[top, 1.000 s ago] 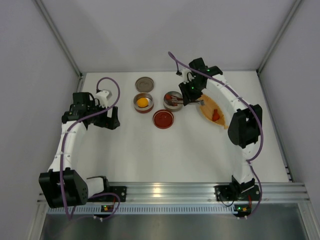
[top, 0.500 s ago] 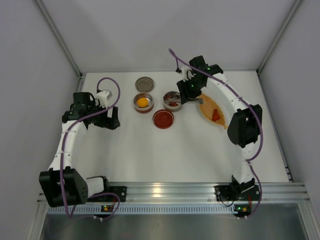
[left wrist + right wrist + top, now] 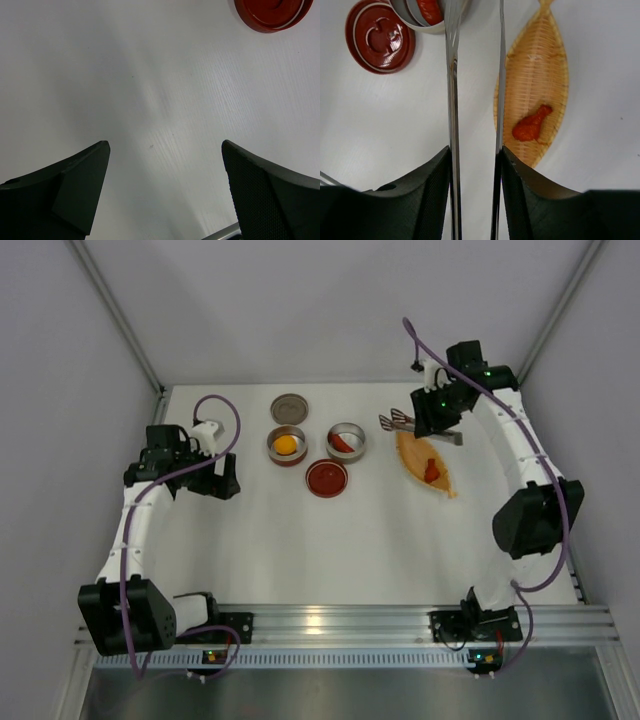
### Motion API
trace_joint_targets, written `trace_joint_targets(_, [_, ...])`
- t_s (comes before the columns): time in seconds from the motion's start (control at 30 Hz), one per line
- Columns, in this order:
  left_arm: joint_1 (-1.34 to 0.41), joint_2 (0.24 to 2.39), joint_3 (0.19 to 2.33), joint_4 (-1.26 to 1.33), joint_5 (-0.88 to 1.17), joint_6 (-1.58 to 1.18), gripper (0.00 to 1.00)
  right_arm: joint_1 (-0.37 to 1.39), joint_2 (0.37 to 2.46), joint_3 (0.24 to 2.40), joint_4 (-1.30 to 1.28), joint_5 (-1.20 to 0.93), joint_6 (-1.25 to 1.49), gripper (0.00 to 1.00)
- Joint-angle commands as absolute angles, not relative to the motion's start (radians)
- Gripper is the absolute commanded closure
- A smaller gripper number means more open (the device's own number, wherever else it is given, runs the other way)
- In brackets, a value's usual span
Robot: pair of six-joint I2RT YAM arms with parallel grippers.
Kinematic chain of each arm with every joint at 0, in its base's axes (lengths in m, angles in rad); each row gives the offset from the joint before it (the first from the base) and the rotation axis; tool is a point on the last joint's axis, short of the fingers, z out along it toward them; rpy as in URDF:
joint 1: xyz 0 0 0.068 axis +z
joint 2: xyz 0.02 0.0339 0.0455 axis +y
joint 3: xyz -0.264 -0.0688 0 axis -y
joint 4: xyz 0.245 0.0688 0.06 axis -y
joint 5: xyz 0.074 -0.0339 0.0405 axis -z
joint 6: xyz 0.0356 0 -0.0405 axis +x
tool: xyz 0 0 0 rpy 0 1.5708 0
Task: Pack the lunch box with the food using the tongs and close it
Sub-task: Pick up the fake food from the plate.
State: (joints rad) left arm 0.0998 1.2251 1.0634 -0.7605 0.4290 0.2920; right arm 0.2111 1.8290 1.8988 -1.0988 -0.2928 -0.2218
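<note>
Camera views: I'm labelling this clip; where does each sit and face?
Top external: above and behind, looking down on the table; both arms show.
Left wrist: over bare table; its open left hand shows.
Right wrist: looking down along the tongs at the orange dish; right hand grips them.
Shared: red lid, in all three.

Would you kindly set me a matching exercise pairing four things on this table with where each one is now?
Things:
1 tongs
2 red drumstick-shaped piece
3 round yellow piece
4 red lid

Places:
A in the left-hand tin
B lying on the table
C held in the right gripper
D on the orange woven dish

Pairs: 1-C; 2-D; 3-A; 4-B.
</note>
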Motion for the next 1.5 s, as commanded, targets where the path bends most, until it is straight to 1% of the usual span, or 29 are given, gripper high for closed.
trace_joint_targets(0.0, [0.106,1.187,1.054,-0.739,0.449,0.313,0.02,0.157,1.691,1.809,-1.190,-0.264,-0.301,0.59])
trace_joint_targets(0.17, [0.104,1.174,1.049,-0.741,0.459,0.311,0.02,0.072,1.608,1.723,-1.235,-0.190,-0.351,0.59])
trace_joint_targets(0.23, [0.107,1.170,1.048,-0.744,0.462,0.308,0.02,0.057,1.583,1.692,-1.249,-0.149,-0.339,0.62])
trace_joint_targets(0.4, [0.106,1.160,1.045,-0.747,0.463,0.310,0.02,0.057,1.522,1.571,-1.220,-0.095,-0.299,0.63])
trace_joint_targets(0.6, [0.106,1.154,1.049,-0.744,0.454,0.313,0.02,0.057,1.503,1.488,-1.187,-0.048,-0.258,0.64])
trace_joint_targets(0.87, [0.106,1.160,1.040,-0.735,0.454,0.305,0.02,0.058,1.517,1.457,-1.151,-0.035,-0.239,0.60])
trace_joint_targets(1.2, [0.106,1.167,1.034,-0.729,0.442,0.314,0.02,0.084,1.577,1.502,-1.135,-0.064,-0.207,0.56])
trace_joint_targets(1.47, [0.106,1.167,1.022,-0.724,0.437,0.318,0.02,0.091,1.612,1.519,-1.129,-0.080,-0.201,0.55])
